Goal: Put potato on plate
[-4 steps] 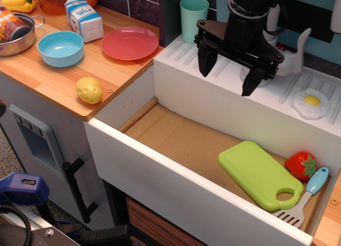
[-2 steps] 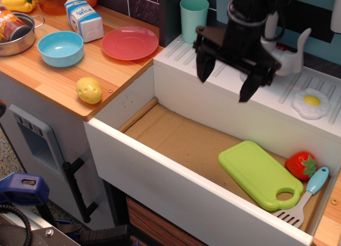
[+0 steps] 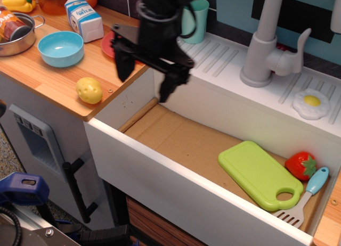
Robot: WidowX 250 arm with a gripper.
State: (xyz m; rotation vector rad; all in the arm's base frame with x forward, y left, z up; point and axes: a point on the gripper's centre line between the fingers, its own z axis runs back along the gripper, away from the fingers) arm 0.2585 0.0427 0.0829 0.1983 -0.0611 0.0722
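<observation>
The pale-yellow potato (image 3: 89, 90) lies on the wooden counter near its front right corner. The coral-pink plate (image 3: 108, 43) sits farther back on the counter and is mostly hidden behind my arm. My black gripper (image 3: 144, 81) hangs open and empty above the counter's right edge and the sink's left wall, to the right of the potato and a little above it. Its two fingers point down, spread wide apart.
A light-blue bowl (image 3: 60, 48), milk carton (image 3: 83, 18), metal pot with a can (image 3: 16, 30) and yellow pepper (image 3: 18, 0) stand on the counter. A teal cup (image 3: 196, 22), grey faucet (image 3: 266, 41) and fried egg (image 3: 312, 103) are behind the sink. Green cutting board (image 3: 259, 174), strawberry (image 3: 301, 165) and spatula (image 3: 306, 195) lie in the sink.
My gripper has swung left from above the sink's back ledge near the faucet to the counter's right edge, closer to the potato. It stays open. The plate is now mostly covered.
</observation>
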